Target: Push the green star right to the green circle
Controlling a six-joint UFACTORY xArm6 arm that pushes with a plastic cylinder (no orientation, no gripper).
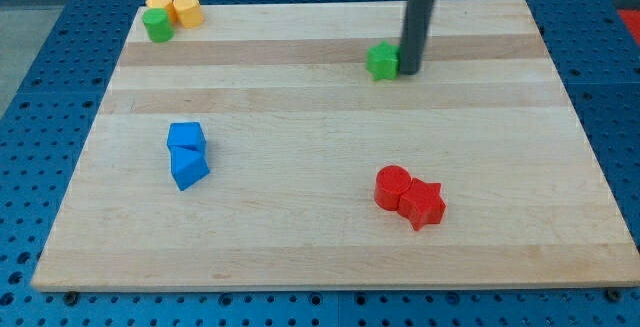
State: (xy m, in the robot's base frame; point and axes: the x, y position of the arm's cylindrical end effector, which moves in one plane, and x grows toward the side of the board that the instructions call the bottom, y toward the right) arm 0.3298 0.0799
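The green star (382,61) lies on the wooden board right of the middle, near the view's top. My tip (410,70) stands just to the star's right, touching or nearly touching its side. The green circle (157,25) sits in the board's top left corner, far to the left of the star. It rests against two yellow blocks.
Two yellow blocks (158,5) (186,10) sit beside the green circle at the top left. Two blue blocks (186,136) (189,168) lie together at the left middle. A red circle (393,186) and a red star (423,204) touch at the lower right. The wooden board (300,247) ends in blue pegboard.
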